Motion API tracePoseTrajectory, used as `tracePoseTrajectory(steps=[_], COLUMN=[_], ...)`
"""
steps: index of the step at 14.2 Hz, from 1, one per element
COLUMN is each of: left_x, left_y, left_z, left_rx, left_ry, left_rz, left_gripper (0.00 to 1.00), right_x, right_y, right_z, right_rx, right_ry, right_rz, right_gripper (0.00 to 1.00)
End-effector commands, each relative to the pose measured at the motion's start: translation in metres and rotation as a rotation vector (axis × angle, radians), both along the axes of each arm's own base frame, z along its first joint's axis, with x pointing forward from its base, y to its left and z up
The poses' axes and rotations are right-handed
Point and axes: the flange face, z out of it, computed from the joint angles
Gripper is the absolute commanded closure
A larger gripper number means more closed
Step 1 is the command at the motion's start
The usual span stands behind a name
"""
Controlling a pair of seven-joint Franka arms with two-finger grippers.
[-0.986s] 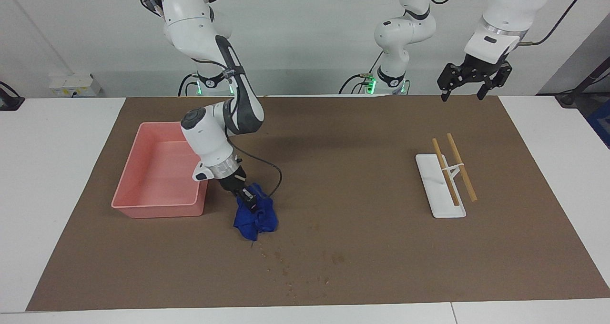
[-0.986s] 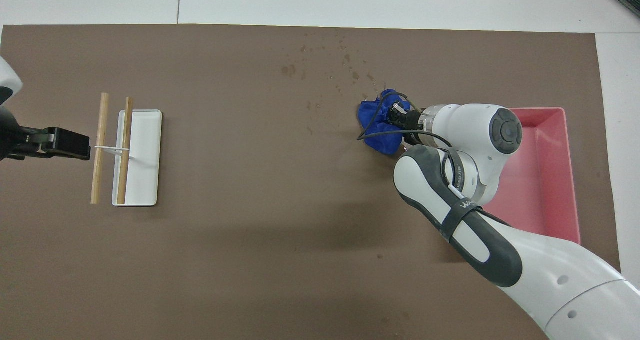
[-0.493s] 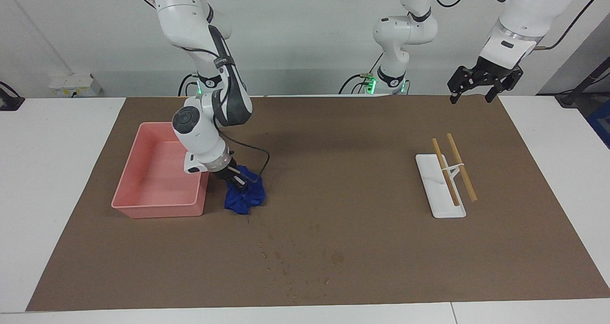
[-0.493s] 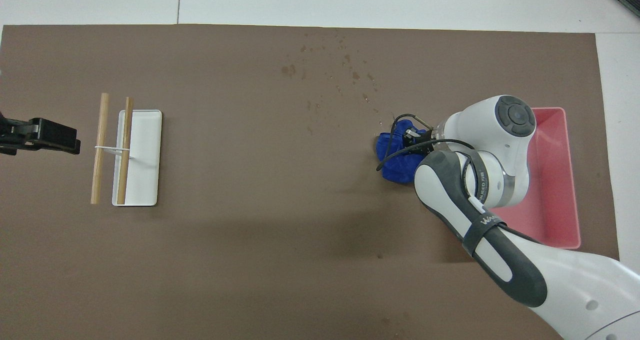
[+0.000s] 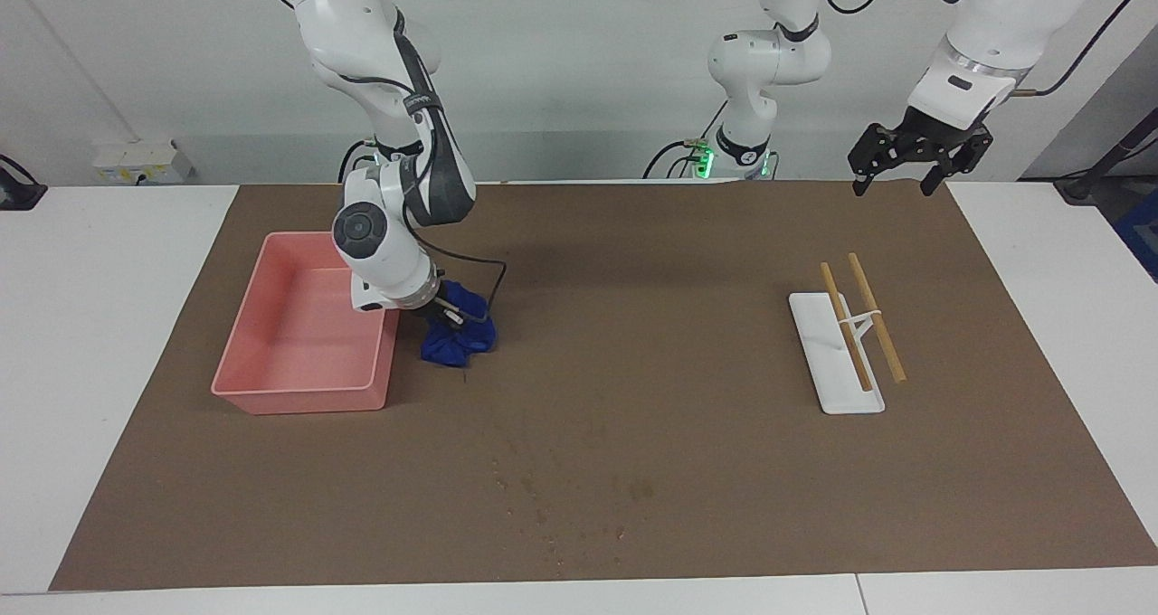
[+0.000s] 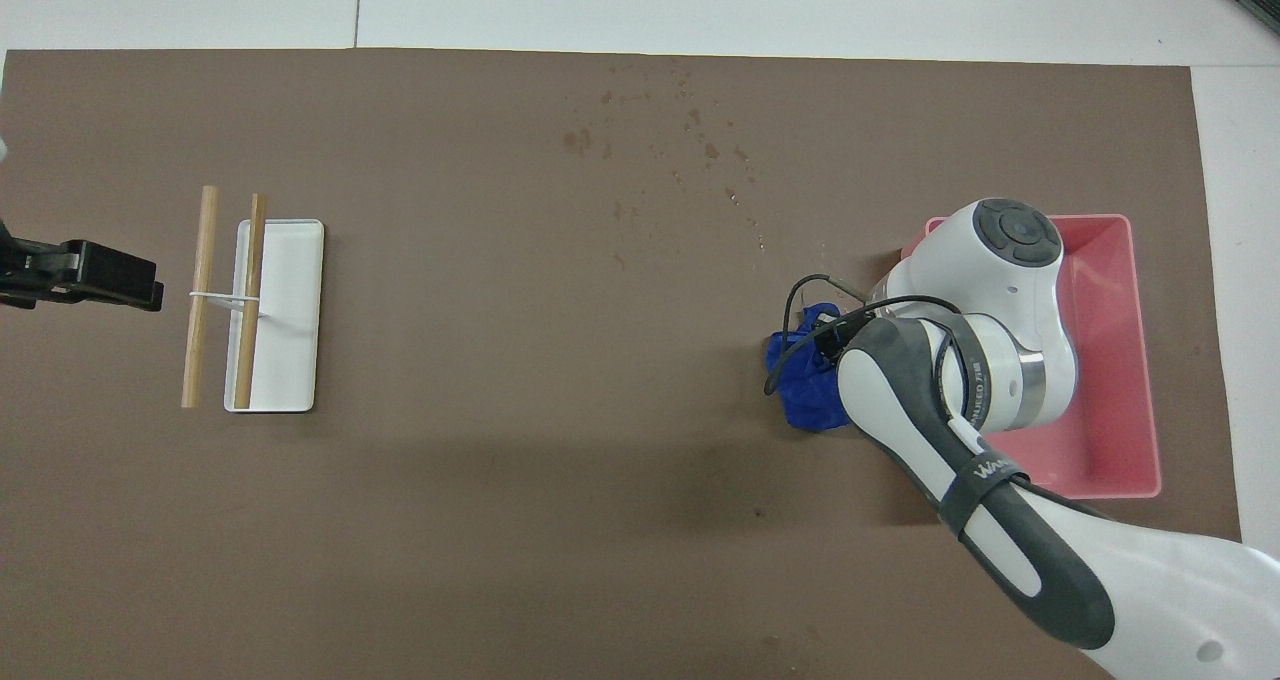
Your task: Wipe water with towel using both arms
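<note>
A bunched blue towel [image 5: 459,335] [image 6: 805,385] lies on the brown mat beside the pink bin's wall. My right gripper [image 5: 447,311] is shut on the towel's top; in the overhead view the right arm's wrist covers most of the hand. Water shows as scattered dark spots [image 5: 543,497] [image 6: 690,140] on the mat, farther from the robots than the towel and apart from it. My left gripper [image 5: 894,181] [image 6: 150,285] hangs open and empty in the air over the mat's edge at the left arm's end, and waits.
A pink bin [image 5: 271,389] [image 6: 1135,360] stands at the right arm's end, against the towel. A white tray [image 5: 828,375] [image 6: 290,360] with two wooden sticks [image 5: 873,316] [image 6: 200,290] across it lies at the left arm's end.
My right gripper has dragged the towel toward the robots along the bin, away from the water spots. The left gripper shifted slightly outward, then held still.
</note>
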Motion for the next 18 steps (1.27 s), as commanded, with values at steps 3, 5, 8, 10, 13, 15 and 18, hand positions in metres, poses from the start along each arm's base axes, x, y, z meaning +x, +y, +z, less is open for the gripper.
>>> tracePoseTrajectory(steps=[3,5,8,10,13,15,18], left_x=[-0.011,-0.011,-0.011,-0.013,-0.013,-0.013,-0.013], left_y=[0.008,0.01,0.015,0.018,0.018,0.014,0.012], left_z=[-0.004,-0.005,-0.004,-0.005,-0.005,-0.004,-0.005], left_rx=[-0.014,-0.014,-0.013,-0.011,-0.011,-0.011,-0.01], left_ry=[0.006,0.006,0.008,0.017,0.017,0.015,0.017], left_rz=[-0.002,0.007,0.021,0.026,0.027,0.018,0.015], left_gripper=[0.0,0.0,0.0,0.0,0.0,0.0,0.0], right_x=[-0.035,-0.043,-0.049,-0.053,-0.058,-0.058,-0.048], right_y=[0.0,-0.001,0.002,0.008,0.008,0.008,0.014], right_z=[-0.003,-0.002,-0.004,-0.004,0.008,0.021,0.052], right_rx=[-0.06,-0.067,-0.071,-0.075,-0.08,-0.073,-0.064], right_ry=[0.056,0.07,0.084,0.1,0.123,0.103,0.053], right_rz=[0.014,0.021,0.033,0.049,0.062,0.067,0.073], right_gripper=[1.0,1.0,1.0,1.0,1.0,1.0,1.0])
